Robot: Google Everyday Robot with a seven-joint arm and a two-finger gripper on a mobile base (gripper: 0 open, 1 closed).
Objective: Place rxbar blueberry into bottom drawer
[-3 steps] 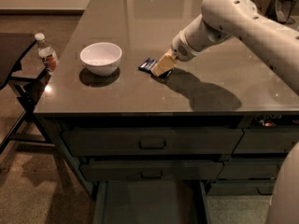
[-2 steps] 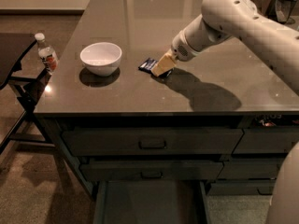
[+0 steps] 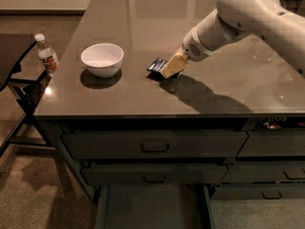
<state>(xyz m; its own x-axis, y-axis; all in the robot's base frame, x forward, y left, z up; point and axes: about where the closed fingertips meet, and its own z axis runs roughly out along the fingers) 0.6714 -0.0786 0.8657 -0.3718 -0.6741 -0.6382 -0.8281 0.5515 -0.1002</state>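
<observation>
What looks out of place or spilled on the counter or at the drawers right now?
Nothing stands out. The rxbar blueberry is held tilted just above the counter with the pincer at its right end. The white bowl sits upright, nothing looks spilled, and the bottom drawer is pulled open.
</observation>
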